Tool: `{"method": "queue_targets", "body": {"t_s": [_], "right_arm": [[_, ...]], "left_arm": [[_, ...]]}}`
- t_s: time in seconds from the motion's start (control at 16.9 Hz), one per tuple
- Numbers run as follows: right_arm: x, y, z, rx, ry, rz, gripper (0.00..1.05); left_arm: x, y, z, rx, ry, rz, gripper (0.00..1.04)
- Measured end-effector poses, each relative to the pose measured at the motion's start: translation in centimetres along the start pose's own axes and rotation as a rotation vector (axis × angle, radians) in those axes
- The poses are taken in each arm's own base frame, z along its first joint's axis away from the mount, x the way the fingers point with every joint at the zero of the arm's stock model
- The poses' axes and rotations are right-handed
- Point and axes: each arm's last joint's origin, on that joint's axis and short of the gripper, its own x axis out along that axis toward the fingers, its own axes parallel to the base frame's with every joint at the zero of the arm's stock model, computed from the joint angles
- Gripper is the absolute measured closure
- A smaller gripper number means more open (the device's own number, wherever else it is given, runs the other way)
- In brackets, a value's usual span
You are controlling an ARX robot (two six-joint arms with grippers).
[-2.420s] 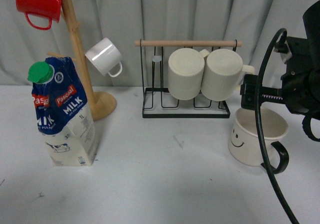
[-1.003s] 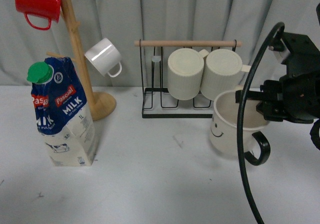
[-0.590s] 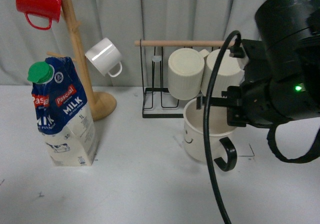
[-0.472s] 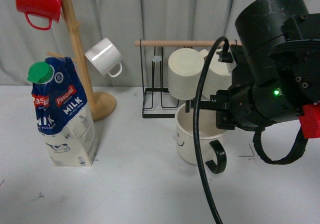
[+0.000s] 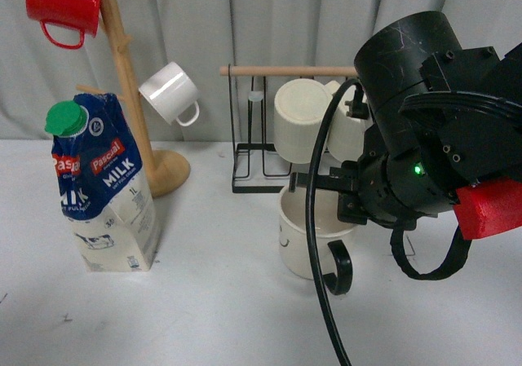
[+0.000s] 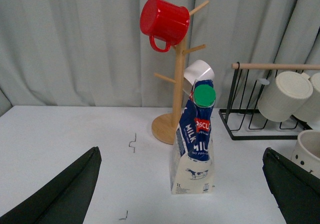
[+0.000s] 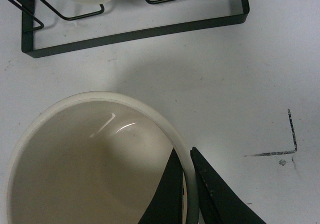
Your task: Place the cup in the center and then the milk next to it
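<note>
Front / cup: smiley mug (image 5: 298, 244) is just in front of the wire rack (image 5: 245, 183), at the rack's 6 o'clock. Black handle (image 5: 338, 272) is at the mug's 5 o'clock. The face is only a sliver on the 9 o'clock edge.
Front / R grip: right gripper (image 5: 347, 213) comes down on the rim, handle side. The arm's bulk hides the contact here.
Front / milk: milk carton (image 5: 106, 187) is upright, well apart at the mug's 9 o'clock, near the mug tree (image 5: 130, 113).
Front / change: 2.4 s ago the mug stood far right on the table, at the rack's 4 o'clock, face twd camera. Since then it has been carried twd 9 o'clock and turned. 0.5 s ago it was only slightly further right, so travel is slowing. Milk, tree and rack are unmoved.
Front / meaning: step 1 looks nearly done. Probably set down and let go next, then fetch the milk.
L wrist / L grip: left gripper (image 6: 180, 151) has its fingers spread wide w/ nothing between them, facing the carton but clear of it.
R wrist / grip: one finger is inside the rim and one outside, clamped on the mug wall.
R wrist / place: corner mark (image 7: 290, 144) lies near the mug. The mug seems to be on the mark's inner side, i.e. in the center (image 7: 235, 99).
R wrist / unknown: can't tell if the base touches the table.
</note>
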Motion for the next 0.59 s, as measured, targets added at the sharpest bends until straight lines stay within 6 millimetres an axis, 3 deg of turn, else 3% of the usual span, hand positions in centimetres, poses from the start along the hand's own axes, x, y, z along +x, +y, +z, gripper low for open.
{"method": "queue_targets", "body": {"t_s": [0.24,0.3,0.35,0.53,0.59], "right_arm": [[0.3,-0.3,-0.2,0.018,0.009,-0.014,1.01],[0.3,-0.3,-0.2,0.017,0.012,-0.009,0.94],[0.1,-0.8,0.0,0.028,0.016,0.008,0.6],[-2.5,-1.3,2.1,0.058,-0.05,0.063,0.31],[-4.5,-1.7,3.8,0.077,-0.127,0.104,0.18]], "left_arm": [[0.0,0.0,0.0,0.0,0.0,0.0,0.07],[0.0,0.0,0.0,0.0,0.0,0.0,0.07],[0.0,0.0,0.0,0.0,0.0,0.0,0.07],[0.0,0.0,0.0,0.0,0.0,0.0,0.07],[0.0,0.0,0.0,0.0,0.0,0.0,0.07]]}}
